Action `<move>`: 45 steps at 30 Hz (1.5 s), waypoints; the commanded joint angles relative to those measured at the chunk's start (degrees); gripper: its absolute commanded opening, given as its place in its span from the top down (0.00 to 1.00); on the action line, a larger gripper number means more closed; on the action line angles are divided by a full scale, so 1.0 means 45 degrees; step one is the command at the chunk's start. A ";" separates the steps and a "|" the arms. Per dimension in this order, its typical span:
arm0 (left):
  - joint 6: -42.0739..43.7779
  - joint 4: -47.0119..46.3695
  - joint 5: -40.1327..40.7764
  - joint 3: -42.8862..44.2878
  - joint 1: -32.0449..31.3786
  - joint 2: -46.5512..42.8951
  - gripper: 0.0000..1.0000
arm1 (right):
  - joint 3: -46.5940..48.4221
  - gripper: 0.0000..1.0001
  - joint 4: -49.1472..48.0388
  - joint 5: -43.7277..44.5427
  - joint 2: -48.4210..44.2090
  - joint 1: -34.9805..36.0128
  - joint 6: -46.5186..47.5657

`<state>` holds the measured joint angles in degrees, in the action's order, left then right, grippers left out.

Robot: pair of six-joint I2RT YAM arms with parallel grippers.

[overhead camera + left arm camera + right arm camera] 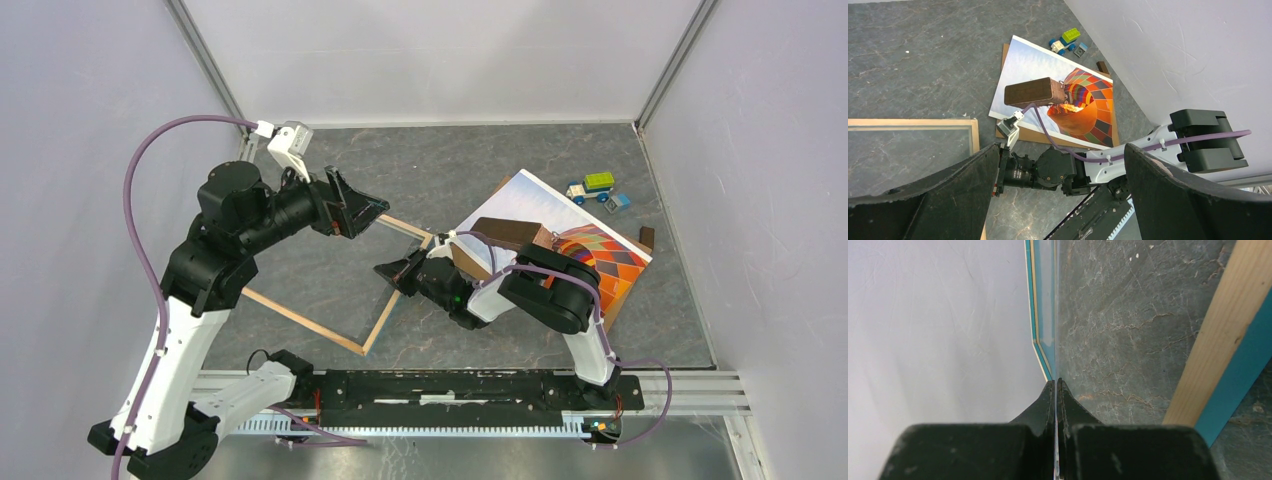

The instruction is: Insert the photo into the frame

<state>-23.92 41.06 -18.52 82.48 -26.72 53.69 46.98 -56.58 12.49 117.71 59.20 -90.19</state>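
The frame (300, 320) lies on the grey table at centre left, its light wood rim (908, 122) facing up around a clear pane. My right gripper (387, 270) is at the frame's right corner, its jaws (1055, 382) shut on the thin edge of that pane; the wood rim with its blue edge (1218, 330) runs past on the right. My left gripper (372, 212) hangs wide open above the frame's far side, nothing between its fingers (1060, 150). The photo (525, 200), an orange balloon on pale sky (1033, 60), lies face up to the right.
Under the photo lies a brown backing sheet (1005, 132), and a dark brown basket is printed in the picture. A toy car (595, 187) and a small blue brick (619, 201) are near the back right wall. White walls close in three sides.
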 commanded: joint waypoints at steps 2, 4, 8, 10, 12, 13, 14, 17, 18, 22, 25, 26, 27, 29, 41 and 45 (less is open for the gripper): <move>0.0358 -0.0241 -0.0346 0.0057 -0.0008 0.0028 0.00 | 0.0224 1.00 -0.0789 0.0099 0.0025 -0.0057 0.0267; 0.0317 -0.0259 -0.0356 0.0055 -0.0007 0.0053 0.00 | 0.0238 0.99 -0.0797 0.0097 0.0044 -0.0031 0.0258; 0.0277 -0.0295 -0.0376 0.0054 -0.0010 0.0068 0.00 | 0.0262 0.84 -0.0712 0.0006 0.0024 -0.0030 0.0300; 0.0277 -0.0283 -0.0394 0.0075 -0.0005 0.0099 0.00 | 0.0277 0.77 -0.0573 -0.0029 -0.0048 -0.0048 0.0345; 0.0277 -0.0278 -0.0385 0.0080 -0.0007 0.0094 0.00 | 0.0350 0.71 -0.0173 -0.0077 -0.0190 -0.0030 0.0464; 0.0282 -0.0278 -0.0415 0.0058 -0.0015 0.0092 0.00 | 0.0375 0.67 0.0047 -0.0080 -0.0260 -0.0023 0.0543; 0.0277 -0.0287 -0.0400 0.0051 -0.0007 0.0091 0.00 | 0.0398 0.63 0.0271 -0.0109 -0.0328 -0.0013 0.0620; 0.0296 -0.0276 -0.0392 0.0052 -0.0020 0.0083 0.00 | 0.0494 0.52 0.0828 -0.0122 -0.0536 -0.0011 0.0764; 0.0296 -0.0278 -0.0395 0.0060 -0.0008 0.0061 0.00 | 0.0550 0.49 0.1022 -0.0157 -0.0571 -0.0006 0.0793; 0.0311 -0.0278 -0.0365 0.0074 0.0000 0.0073 0.00 | 0.0995 0.39 0.2094 -0.0407 -0.0699 0.0028 0.1058; 0.0326 -0.0279 -0.0384 0.0070 -0.0003 0.0047 0.00 | 0.1184 0.30 0.2747 -0.0561 -0.0743 0.0049 0.1214; 0.0335 -0.0276 -0.0374 0.0071 -0.0016 0.0032 0.00 | 0.1279 0.29 0.3057 -0.0586 -0.0752 0.0048 0.1253; 0.0336 -0.0280 -0.0376 0.0083 -0.0004 0.0031 0.00 | 0.1376 0.27 0.3375 -0.0649 -0.0758 0.0048 0.1301; 0.0341 -0.0277 -0.0375 0.0075 -0.0010 0.0004 0.00 | 0.1643 0.20 0.4010 -0.0783 -0.0748 0.0045 0.1509; 0.0333 -0.0292 -0.0385 -0.0004 -0.0002 0.0055 0.00 | 0.3590 0.06 0.9412 -0.0350 -0.1290 0.0140 0.2125; 0.0316 -0.0336 -0.0415 -0.0036 -0.0005 0.0030 0.00 | 0.4308 0.05 1.1143 -0.0229 -0.1437 0.0126 0.2021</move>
<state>-23.94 41.01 -19.57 82.41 -26.72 54.02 62.89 -18.79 9.43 114.17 59.53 -81.95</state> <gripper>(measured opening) 0.996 0.942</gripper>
